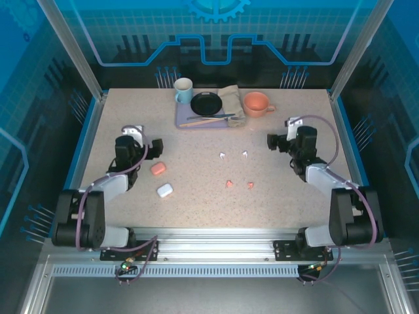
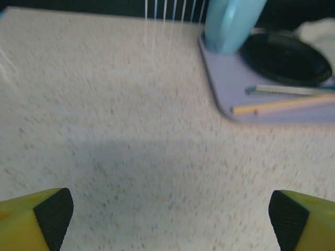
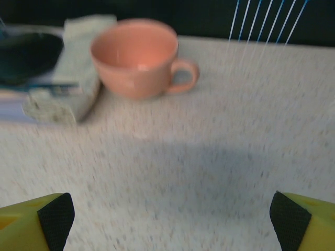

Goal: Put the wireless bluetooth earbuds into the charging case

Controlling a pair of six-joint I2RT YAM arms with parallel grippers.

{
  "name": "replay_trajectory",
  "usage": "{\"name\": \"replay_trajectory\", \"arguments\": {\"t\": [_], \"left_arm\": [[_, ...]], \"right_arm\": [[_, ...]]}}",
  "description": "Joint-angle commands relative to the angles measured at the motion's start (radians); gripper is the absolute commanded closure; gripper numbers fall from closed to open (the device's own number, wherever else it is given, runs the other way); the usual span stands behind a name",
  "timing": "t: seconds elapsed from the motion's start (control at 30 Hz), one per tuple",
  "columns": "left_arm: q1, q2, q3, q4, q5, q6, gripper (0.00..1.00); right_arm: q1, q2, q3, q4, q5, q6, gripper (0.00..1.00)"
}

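**Entry: both jaws wide and empty, earbuds loose mid-surface**

- Hazard: each earbud is tiny and light. Jaws closing off-centre would likely flick one away, or pinch its stem so that it twists and will not seat. Both cases look closed from above, so a lid may need opening first, and a pushed case could skid.
- Left jaws: spread wide, black pads (image 2: 52, 217) far apart, holding nothing, over the bare surface (image 1: 196, 209).
- Right jaws: likewise wide and empty, pads (image 3: 55, 217) touching nothing.
- Near the left jaws: salmon case (image 1: 158, 168), then white case (image 1: 164, 190) closer to the bases.
- Mid-surface: two white earbuds (image 1: 223, 156) and two pink earbuds (image 1: 229, 184), all outside the cases.
- Far edge: blue mug (image 1: 183, 90), tray (image 1: 185, 122), orange mug (image 1: 256, 103).
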State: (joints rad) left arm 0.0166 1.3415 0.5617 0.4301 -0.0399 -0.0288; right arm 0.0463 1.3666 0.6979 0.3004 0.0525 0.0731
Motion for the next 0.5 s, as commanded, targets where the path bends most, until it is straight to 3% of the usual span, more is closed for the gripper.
{"name": "replay_trajectory", "arguments": {"t": [0.0,0.13,0.3,0.47], "left_arm": [[-0.004,-0.070,0.096,-0.267,-0.060,-0.082,0.01],[-0.016,-0.119,0.171,-0.444,-0.069,-0.189,0.01],[-0.027,-0.156,0.285,-0.748,-0.067,-0.415,0.01],[-0.028,-0.187,0.351,-1.007,-0.056,-0.601,0.01]], "right_arm": [[-0.006,-0.079,0.045,-0.223,0.044,0.177,0.00],[-0.045,-0.113,0.122,-0.425,0.081,0.416,0.00],[-0.023,-0.083,0.211,-0.569,-0.129,0.359,0.00],[0.122,-0.068,0.273,-0.735,-0.160,0.323,0.01]]}}
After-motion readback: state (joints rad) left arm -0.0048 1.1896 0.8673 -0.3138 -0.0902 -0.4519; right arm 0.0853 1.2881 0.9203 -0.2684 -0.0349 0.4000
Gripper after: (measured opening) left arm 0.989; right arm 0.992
